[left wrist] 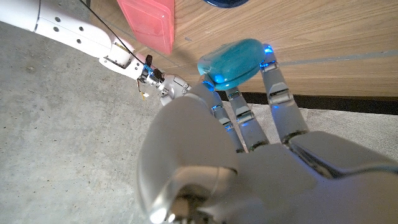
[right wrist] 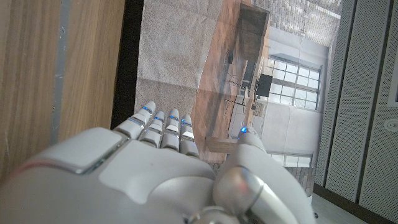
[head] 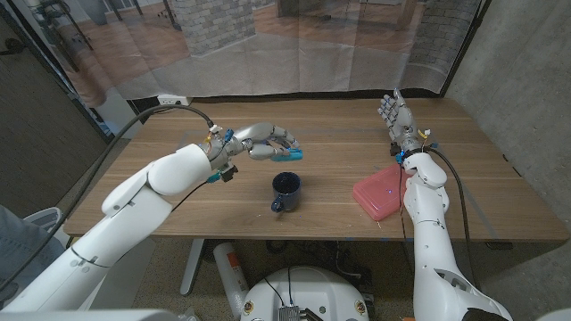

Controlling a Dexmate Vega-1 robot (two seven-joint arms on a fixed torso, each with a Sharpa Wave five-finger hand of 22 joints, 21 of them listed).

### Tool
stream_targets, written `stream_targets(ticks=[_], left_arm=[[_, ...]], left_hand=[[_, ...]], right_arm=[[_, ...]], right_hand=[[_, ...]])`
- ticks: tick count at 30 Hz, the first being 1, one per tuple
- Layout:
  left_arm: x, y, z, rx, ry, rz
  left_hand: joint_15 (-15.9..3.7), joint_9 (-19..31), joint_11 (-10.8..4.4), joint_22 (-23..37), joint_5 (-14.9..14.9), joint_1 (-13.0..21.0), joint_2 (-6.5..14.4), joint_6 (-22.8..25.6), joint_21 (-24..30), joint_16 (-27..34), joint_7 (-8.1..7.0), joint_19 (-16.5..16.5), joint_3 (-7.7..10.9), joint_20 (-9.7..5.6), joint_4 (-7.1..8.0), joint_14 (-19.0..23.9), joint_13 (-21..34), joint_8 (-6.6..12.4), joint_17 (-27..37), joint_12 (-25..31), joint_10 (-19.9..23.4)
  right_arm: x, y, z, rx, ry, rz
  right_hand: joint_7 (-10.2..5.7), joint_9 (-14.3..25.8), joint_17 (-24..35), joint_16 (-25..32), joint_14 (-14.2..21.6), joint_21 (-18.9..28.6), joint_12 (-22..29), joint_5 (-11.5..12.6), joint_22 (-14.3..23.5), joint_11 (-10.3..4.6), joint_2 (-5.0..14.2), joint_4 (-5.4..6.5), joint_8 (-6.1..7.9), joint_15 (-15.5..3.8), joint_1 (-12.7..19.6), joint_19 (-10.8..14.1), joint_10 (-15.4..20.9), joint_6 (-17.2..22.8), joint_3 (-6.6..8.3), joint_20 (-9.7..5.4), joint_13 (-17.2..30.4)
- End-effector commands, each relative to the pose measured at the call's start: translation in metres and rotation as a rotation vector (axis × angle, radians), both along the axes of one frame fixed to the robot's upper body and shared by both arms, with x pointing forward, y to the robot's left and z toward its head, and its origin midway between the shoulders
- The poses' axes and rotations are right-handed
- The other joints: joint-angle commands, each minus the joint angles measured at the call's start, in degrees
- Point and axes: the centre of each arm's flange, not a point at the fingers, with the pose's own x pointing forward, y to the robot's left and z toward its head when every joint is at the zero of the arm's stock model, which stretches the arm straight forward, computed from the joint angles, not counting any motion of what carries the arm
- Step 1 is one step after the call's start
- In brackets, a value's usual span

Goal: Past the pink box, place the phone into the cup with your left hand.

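White-shelled arms, silver hands [head: 268,139], blue-lit fingers, black cables.

The left hand [left wrist: 249,155] reaches up from the lower part of the left wrist view, its fingertips [left wrist: 268,59] holding a turquoise phone [left wrist: 231,59] over the wooden table [left wrist: 323,31]. A pink box [left wrist: 148,20] lies on the table near the edge, just beside the white right arm [left wrist: 74,31]. The dark blue cup [left wrist: 227,2] barely shows at the frame's edge.
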Motion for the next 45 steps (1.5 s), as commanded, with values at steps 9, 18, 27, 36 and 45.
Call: stream_targets(ticks=[9, 18, 27, 36, 45], left_arm=[[-0.017, -0.003, -0.007, 0.039, 0.005, 0.019], [-0.016, 0.002, -0.005, 0.046, 0.020, 0.043], [-0.015, -0.001, -0.006, 0.063, 0.034, 0.017], [-0.017, 0.000, -0.006, 0.078, 0.051, 0.030], [-0.022, 0.001, 0.001, 0.101, 0.059, 0.052]], left_hand=[[-0.18, 0.3, -0.09, 0.3, 0.3, -0.3, 0.0, 0.5, 0.0, 0.0, 0.15, 0.2, 0.40, -0.52, -0.08, 0.4, 0.2, -0.08, 0.1, -0.4, 0.5], [-0.10, 0.3, -0.26, 0.3, 0.3, -0.4, 0.0, 0.5, -0.1, -0.1, 0.02, 0.1, 0.50, -0.41, -0.12, 0.4, 0.3, -0.20, 0.1, -0.5, 0.5], [-0.22, 0.3, -0.14, 0.3, 0.3, -0.5, 0.0, 0.6, -0.2, -0.2, 0.15, -0.1, 0.56, -0.39, -0.11, 0.3, 0.3, -0.21, 0.1, -0.6, 0.6], [-0.14, 0.3, 0.00, 0.4, 0.3, -0.5, 0.1, 0.6, -0.2, -0.2, 0.11, -0.2, 0.64, -0.43, -0.14, 0.3, 0.3, -0.24, 0.1, -0.6, 0.6], [-0.03, 0.3, 0.18, 0.4, 0.3, -0.5, 0.0, 0.6, -0.3, -0.3, 0.12, -0.3, 0.72, -0.37, -0.18, 0.3, 0.4, -0.30, 0.1, -0.8, 0.6]], right_arm=[[-0.001, 0.002, -0.001, 0.001, -0.004, 0.008], [0.001, 0.001, -0.003, 0.004, 0.001, 0.008], [0.004, 0.002, 0.000, 0.005, -0.001, 0.009], [0.005, 0.002, 0.001, 0.009, 0.000, 0.007], [0.006, 0.001, 0.002, 0.012, 0.001, 0.003]], right_hand=[[-0.13, 0.3, 0.2, 0.4, 0.5, 0.4, 0.2, 0.2, 0.3, 0.21, 0.01, -0.47, 0.29, -0.02, 0.3, 0.0, 0.4, 0.3, 0.16, 0.00, 0.3], [-0.15, 0.3, 0.2, 0.4, 0.5, 0.4, 0.2, 0.2, 0.3, 0.23, 0.04, -0.50, 0.28, -0.01, 0.4, 0.0, 0.4, 0.3, 0.17, 0.02, 0.3], [-0.11, 0.3, 0.2, 0.4, 0.5, 0.4, 0.2, 0.2, 0.3, 0.20, 0.05, -0.51, 0.29, -0.08, 0.3, 0.0, 0.4, 0.3, 0.17, 0.03, 0.3], [-0.15, 0.3, 0.2, 0.4, 0.5, 0.4, 0.2, 0.2, 0.3, 0.16, 0.07, -0.53, 0.29, -0.07, 0.3, -0.1, 0.4, 0.4, 0.16, 0.03, 0.3], [-0.12, 0.3, 0.2, 0.4, 0.5, 0.4, 0.2, 0.2, 0.3, 0.22, 0.08, -0.55, 0.27, -0.05, 0.3, -0.1, 0.4, 0.3, 0.16, -0.03, 0.3]])
